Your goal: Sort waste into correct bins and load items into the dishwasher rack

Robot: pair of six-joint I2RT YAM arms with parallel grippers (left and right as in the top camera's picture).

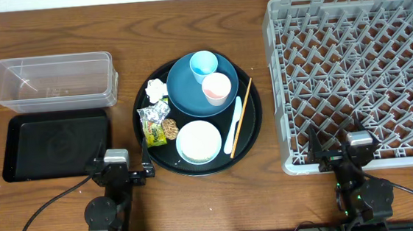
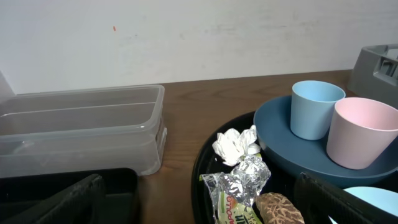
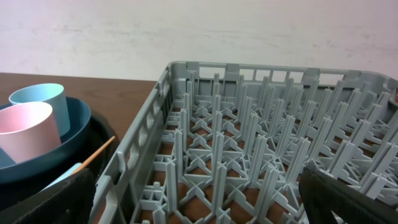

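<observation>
Brown wood is showing on every side, since the table (image 1: 184, 14) is carrying everything in view. Both arms are sitting at its near edge. The left gripper (image 1: 120, 166) is spreading its jaws wide and holding nothing, just off the near right corner of the shallow black tray (image 1: 54, 146). The right gripper (image 1: 344, 149) is gaping just as wide and empty at the near wall of the grey dishwasher rack (image 1: 358, 74), which is filling the right side of the table. The clear tub (image 1: 52, 79) is lying just behind the shallow black tray, and both are sitting to the left of the round black tray (image 1: 255, 119). On that round tray the blue plate (image 1: 182, 88) is sitting toward the back, with the pale blue cup (image 1: 203, 65) and the pink cup (image 1: 217, 89) standing upright on it, side by side. The light blue bowl (image 1: 198, 142) is sitting at the front of the round tray, its inside looking white from above. The white spoon (image 1: 232, 128) and the wooden chopstick (image 1: 246, 97) are lying close together along the right side, between the plate and the rim. The crumpled tissue (image 1: 156, 90) is lying against the plate's left edge. The snack wrapper (image 1: 152, 123) is lying just in front of it, its foil top meeting the tissue in the left wrist view. The brown lump (image 1: 170, 127) is sitting right beside the wrapper, near the bowl.
</observation>
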